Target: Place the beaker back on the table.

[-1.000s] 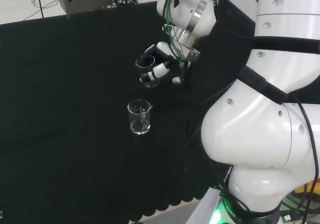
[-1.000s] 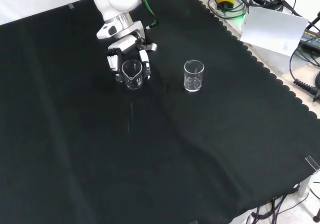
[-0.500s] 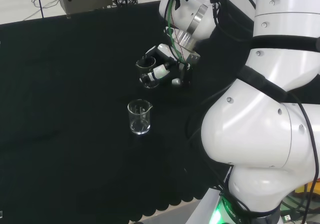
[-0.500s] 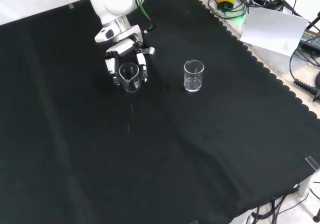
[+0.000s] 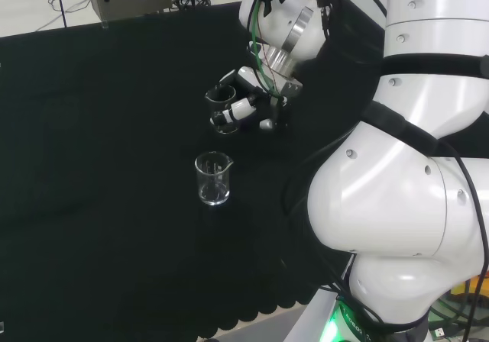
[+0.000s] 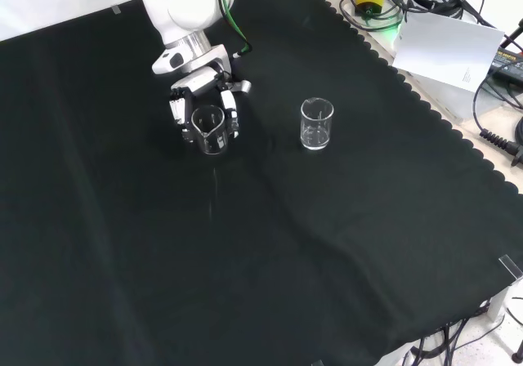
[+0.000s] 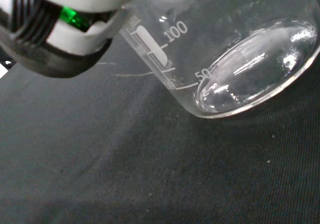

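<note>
The hand (image 6: 202,104) has its fingers (image 6: 231,114) curled round a clear beaker (image 6: 207,129), toward the bench's (image 6: 245,268) far edge in the front view. Its base seems just clear of the cloth. A second beaker (image 6: 316,124) stands apart to its right.

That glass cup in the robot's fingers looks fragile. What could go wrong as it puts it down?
The hand holds the beaker tilted in the wrist view, so letting go too early might tip it over on the cloth. It is bare glass, so setting it down hard could crack it. The second beaker stands apart, so a knock looks unlikely.
</note>
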